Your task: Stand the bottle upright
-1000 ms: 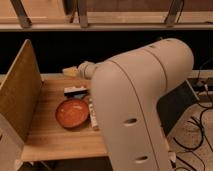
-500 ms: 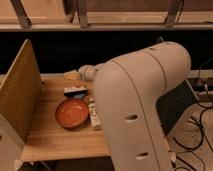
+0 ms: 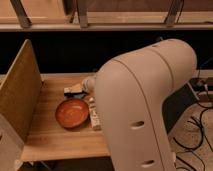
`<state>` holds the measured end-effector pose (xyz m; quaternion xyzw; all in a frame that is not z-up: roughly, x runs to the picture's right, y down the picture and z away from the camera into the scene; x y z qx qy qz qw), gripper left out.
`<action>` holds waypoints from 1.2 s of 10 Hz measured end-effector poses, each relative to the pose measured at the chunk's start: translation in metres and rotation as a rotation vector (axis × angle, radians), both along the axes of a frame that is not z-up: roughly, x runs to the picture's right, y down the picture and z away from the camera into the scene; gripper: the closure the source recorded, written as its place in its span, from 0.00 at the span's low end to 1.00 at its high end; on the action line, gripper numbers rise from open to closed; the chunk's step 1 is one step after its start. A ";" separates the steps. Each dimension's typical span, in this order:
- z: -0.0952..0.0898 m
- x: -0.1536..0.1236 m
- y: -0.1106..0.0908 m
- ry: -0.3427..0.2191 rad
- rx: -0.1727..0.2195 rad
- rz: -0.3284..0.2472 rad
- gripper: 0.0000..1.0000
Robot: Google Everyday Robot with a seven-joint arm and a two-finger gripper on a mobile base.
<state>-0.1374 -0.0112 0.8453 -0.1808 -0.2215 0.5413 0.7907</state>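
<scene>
The whitish bottle [image 3: 94, 118] lies on its side on the wooden table [image 3: 55, 140], right next to the orange plate [image 3: 72, 113], with the arm's big white shell hiding its right side. The gripper [image 3: 78, 88] sticks out from the white wrist [image 3: 89, 84] at the back of the table. It is well above the table, by the flat dark-and-white block [image 3: 73, 92] in the view, behind the plate and the bottle.
A tall brown board [image 3: 19, 95] stands along the table's left side. The robot's white arm [image 3: 145, 110] fills the right half of the view. Cables [image 3: 200, 125] lie on the speckled floor at right. A dark wall with a rail runs behind the table.
The wrist and gripper have come down and slightly right, from above the back edge to by the block in the view, still well above the table. The bottle, plate and block have not moved.
</scene>
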 end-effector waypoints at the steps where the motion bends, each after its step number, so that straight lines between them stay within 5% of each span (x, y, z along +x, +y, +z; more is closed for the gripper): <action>1: -0.003 0.001 0.012 0.024 -0.029 -0.012 0.20; 4: 0.001 0.005 0.054 0.055 -0.117 -0.020 0.20; 8: 0.002 0.004 0.057 0.060 -0.120 -0.027 0.20; 12: 0.046 0.020 0.076 0.184 -0.181 -0.024 0.20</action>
